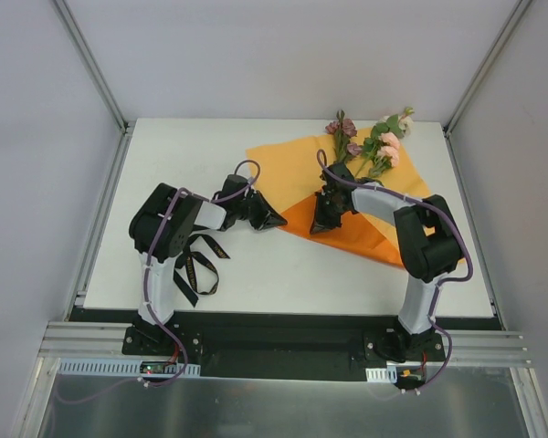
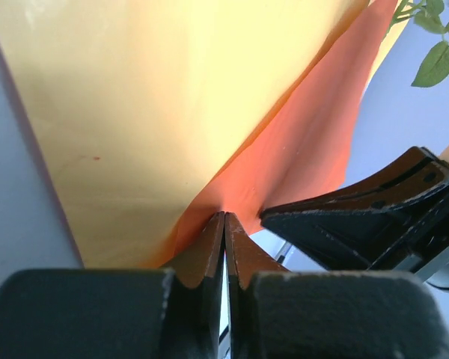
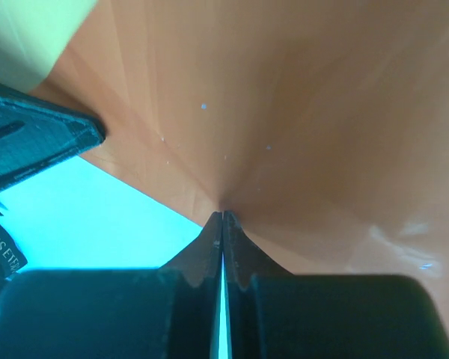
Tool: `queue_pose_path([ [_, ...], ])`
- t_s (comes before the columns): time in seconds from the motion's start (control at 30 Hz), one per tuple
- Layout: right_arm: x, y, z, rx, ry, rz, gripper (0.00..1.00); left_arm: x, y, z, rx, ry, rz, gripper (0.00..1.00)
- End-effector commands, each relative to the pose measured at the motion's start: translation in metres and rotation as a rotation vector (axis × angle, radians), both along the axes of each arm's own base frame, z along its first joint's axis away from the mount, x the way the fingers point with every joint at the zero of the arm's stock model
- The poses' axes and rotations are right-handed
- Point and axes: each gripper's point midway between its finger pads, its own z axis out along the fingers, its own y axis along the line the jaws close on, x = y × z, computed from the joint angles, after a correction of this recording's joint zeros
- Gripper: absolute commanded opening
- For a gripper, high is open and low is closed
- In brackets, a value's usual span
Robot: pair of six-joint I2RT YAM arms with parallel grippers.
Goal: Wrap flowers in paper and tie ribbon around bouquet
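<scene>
While the paper point(image 1: 292, 169) lies cornerwise across the right half of the white table point(image 1: 256, 283), its right corner comes near the table's right edge and its far corner stops short of the back edge. Bare tabletop lies to the left, at the far left, and in a strip along the near edge between the two arm bases. Metal posts point(image 1: 91, 64) and pale walls close in the sides.

The flowers point(image 1: 374, 146) rest on the far part of the sheet. Their long axis runs from the stems near the sheet's middle out to the blooms, which point away toward the far right corner and overhang the paper's far edge.

The left gripper point(image 1: 276, 220) and the right gripper point(image 1: 321, 225) sit close together at the sheet's near-left edge. In each wrist view the jaws are pressed together with only a hairline slit, and creases in the orange sheet fan out from the fingertips point(image 2: 213, 239), so each pinches the paper's edge.

The ribbon point(image 1: 199, 265) lies looped on the table beside the left arm, apart from the paper; its lettering is too small to read there. In the right wrist view a black strip point(image 3: 1, 250) shows pale capitals cut off by the frame; only "IS" reads clearly.
</scene>
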Motion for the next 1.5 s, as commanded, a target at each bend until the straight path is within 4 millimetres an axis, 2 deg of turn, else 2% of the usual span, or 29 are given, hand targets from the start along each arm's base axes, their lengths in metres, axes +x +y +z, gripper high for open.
queue_pose_path([
  [0.0,0.014,-0.004,0.007,-0.048,-0.032,0.018,0.01,-0.02,0.023,-0.027,0.095,0.081,0.047,0.0],
  [0.23,0.018,0.0,0.012,-0.043,-0.047,0.057,0.01,-0.04,0.037,-0.042,0.142,0.125,0.079,0.0],
  [0.37,0.017,0.004,0.01,-0.059,-0.032,0.07,0.01,-0.047,0.036,-0.038,0.137,0.128,0.082,0.0],
  [0.67,-0.02,-0.012,-0.017,-0.121,0.039,0.062,0.01,-0.085,0.027,-0.039,0.129,0.165,0.063,0.0],
  [0.9,-0.056,-0.034,-0.023,-0.175,0.067,0.086,0.01,-0.121,0.031,-0.038,0.149,0.161,0.035,0.0],
  [1.0,-0.069,-0.038,-0.021,-0.161,0.077,0.112,0.01,-0.128,0.025,-0.023,0.129,0.101,-0.021,0.0],
  [1.1,-0.08,-0.036,-0.017,-0.121,0.083,0.151,0.01,-0.131,0.012,0.003,0.073,0.029,-0.098,0.0],
  [1.13,-0.081,-0.036,-0.013,-0.114,0.071,0.167,0.01,-0.134,0.006,0.017,0.033,0.004,-0.139,0.0],
  [1.17,-0.082,-0.036,-0.012,-0.109,0.066,0.175,0.01,-0.132,0.002,0.027,0.008,-0.03,-0.151,0.03],
  [1.23,-0.084,-0.034,-0.008,-0.088,0.054,0.201,0.01,-0.126,-0.006,0.053,-0.04,-0.101,-0.175,0.19],
  [1.27,-0.084,-0.033,-0.006,-0.081,0.048,0.21,0.01,-0.124,-0.009,0.061,-0.055,-0.121,-0.186,0.32],
  [1.3,-0.084,-0.032,-0.005,-0.074,0.047,0.212,0.01,-0.116,-0.016,0.076,-0.079,-0.167,-0.206,0.37],
  [1.4,-0.081,-0.029,-0.002,-0.059,0.044,0.217,0.01,-0.107,-0.03,0.082,-0.11,-0.158,-0.236,0.41],
  [1.47,-0.078,-0.025,0.002,-0.047,0.038,0.212,0.0,-0.107,-0.034,0.066,-0.104,-0.119,-0.246,0.38],
])
